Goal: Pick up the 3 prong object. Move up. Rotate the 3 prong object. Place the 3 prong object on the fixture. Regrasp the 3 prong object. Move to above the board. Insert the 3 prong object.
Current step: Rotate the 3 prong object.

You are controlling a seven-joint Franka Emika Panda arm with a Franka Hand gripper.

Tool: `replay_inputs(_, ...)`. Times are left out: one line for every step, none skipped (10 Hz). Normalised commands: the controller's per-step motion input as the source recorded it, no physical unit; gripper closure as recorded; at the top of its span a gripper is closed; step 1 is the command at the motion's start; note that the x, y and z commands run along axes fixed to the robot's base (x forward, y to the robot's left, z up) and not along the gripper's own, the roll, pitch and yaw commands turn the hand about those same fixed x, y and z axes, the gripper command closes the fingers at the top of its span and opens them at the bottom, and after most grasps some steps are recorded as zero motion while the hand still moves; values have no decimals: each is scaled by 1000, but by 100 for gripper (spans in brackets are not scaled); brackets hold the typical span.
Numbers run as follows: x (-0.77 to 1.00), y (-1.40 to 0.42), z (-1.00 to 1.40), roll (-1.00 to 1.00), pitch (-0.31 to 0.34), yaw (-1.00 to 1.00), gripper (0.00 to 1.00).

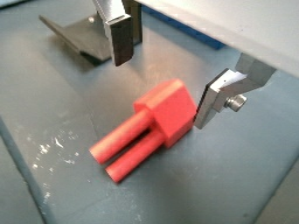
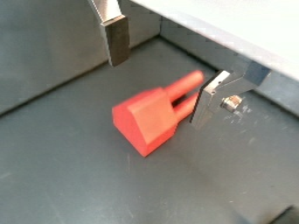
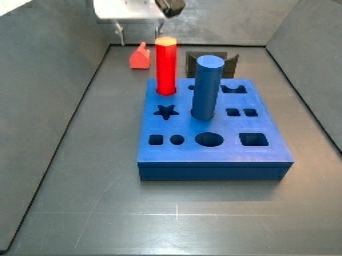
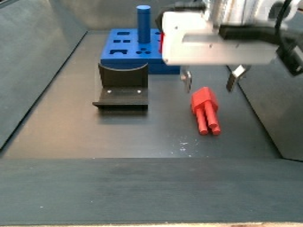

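Observation:
The 3 prong object (image 1: pixel 146 131) is a salmon-red piece with a blocky head and short prongs, lying flat on the dark floor (image 2: pixel 149 121) (image 4: pixel 206 111) (image 3: pixel 138 58). My gripper (image 1: pixel 167 74) hangs open just above its head end, one finger (image 1: pixel 121 39) well off to one side and the other finger (image 1: pixel 214 101) close beside the head, not gripping it. In a side view the gripper (image 4: pixel 210 80) straddles the piece's far end. The fixture (image 4: pixel 120 93) stands on the floor to one side of the piece, near the blue board (image 4: pixel 124 49) (image 3: pixel 214 135).
On the board stand a tall red peg (image 3: pixel 166 65) and a blue cylinder peg (image 3: pixel 207 88) (image 4: pixel 143 22). Grey walls enclose the floor on the sides. The fixture (image 1: pixel 76 39) also shows beyond one finger in a wrist view.

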Motion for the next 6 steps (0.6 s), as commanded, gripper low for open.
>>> replay_inputs(-37, 12, 880, 25, 64, -19, 0)
replay_inputs(-34, 12, 782, 29, 63, -22, 0)
replay_inputs(0, 0, 0, 0, 0, 1000, 0)
replay_inputs(0, -4, -103, 0, 0, 1000, 0)
replay_inputs(14, -10, -274, 1, 0, 1000, 0)
replay_inputs(46, 1, -227, 1, -1, 1000, 0)
